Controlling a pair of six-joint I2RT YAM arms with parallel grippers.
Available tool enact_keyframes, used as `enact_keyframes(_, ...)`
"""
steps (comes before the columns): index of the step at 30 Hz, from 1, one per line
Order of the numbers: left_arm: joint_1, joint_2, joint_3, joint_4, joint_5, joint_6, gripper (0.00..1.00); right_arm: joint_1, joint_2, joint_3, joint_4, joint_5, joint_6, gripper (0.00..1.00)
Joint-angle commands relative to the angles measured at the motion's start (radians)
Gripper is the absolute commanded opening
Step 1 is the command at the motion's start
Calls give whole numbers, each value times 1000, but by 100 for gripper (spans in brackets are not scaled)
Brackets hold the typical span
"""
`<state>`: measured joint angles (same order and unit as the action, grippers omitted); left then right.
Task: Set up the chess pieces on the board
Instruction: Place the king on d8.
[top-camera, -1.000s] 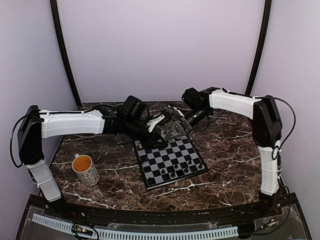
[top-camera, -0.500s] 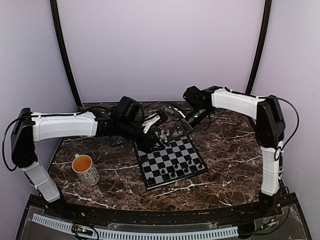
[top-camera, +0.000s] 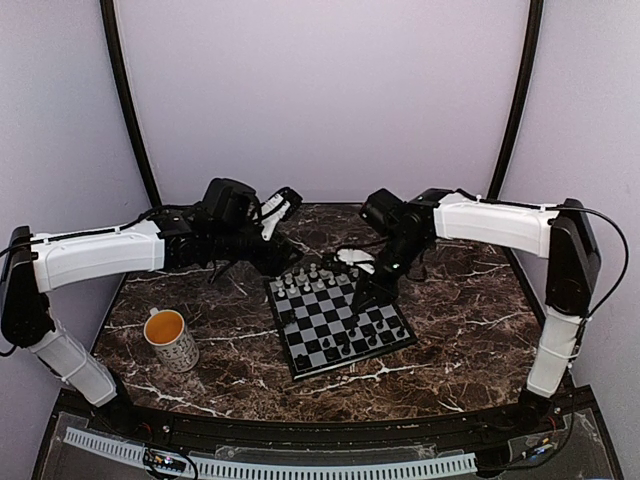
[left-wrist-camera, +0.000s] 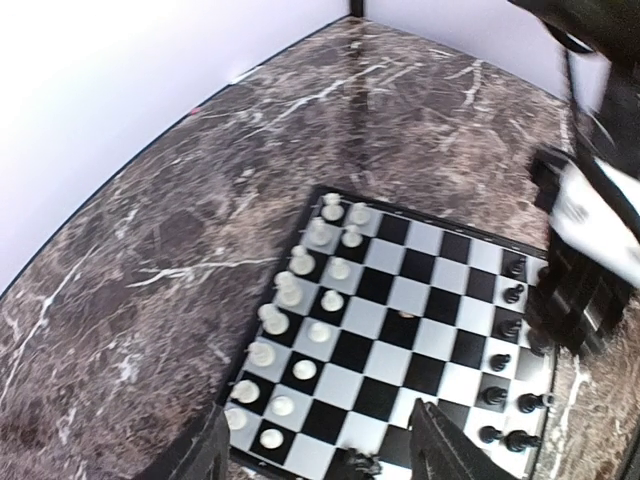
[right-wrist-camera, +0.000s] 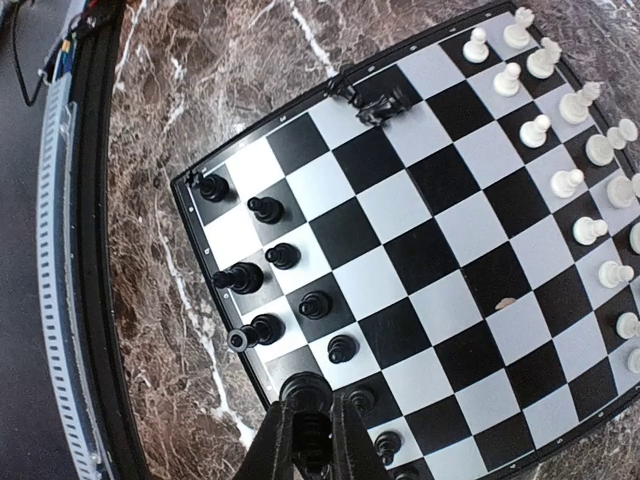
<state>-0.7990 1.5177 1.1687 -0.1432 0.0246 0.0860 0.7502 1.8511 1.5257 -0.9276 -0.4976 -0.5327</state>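
The board (top-camera: 322, 322) lies mid-table. White chess pieces (top-camera: 310, 278) stand in two rows along its far edge, black chess pieces (top-camera: 350, 345) along its near edge. My right gripper (top-camera: 365, 295) hangs low over the board's right side. In the right wrist view this right gripper (right-wrist-camera: 310, 415) is shut on a black piece (right-wrist-camera: 305, 385), above the black rows (right-wrist-camera: 270, 250). Another black piece (right-wrist-camera: 375, 100) lies toppled near the board's rim. My left gripper (top-camera: 280, 205) is raised behind the board's far-left corner. In the left wrist view the left gripper (left-wrist-camera: 318, 415) is open and empty above the white rows (left-wrist-camera: 300, 310).
A white mug (top-camera: 170, 338) with a yellow inside stands on the marble tabletop (top-camera: 450, 300) at the near left of the board. Curved black poles and pale walls close off the back and sides.
My left gripper has opened and pulled back up and to the left, away from the white rows. My right gripper has swung down over the board's right side, holding the black piece.
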Motion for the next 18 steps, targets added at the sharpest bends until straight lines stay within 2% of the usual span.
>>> enact_keyframes(1, 12, -25, -15, 9, -93, -30, 64, 74, -30, -44, 24, 138, -64, 11)
enact_keyframes(8, 12, -17, -11, -5, -126, -31, 64, 169, -36, -132, 78, 265, -108, 11)
enact_keyframes(18, 12, 6, 2, -19, -102, -35, 64, 187, -9, -151, 107, 304, -113, 11)
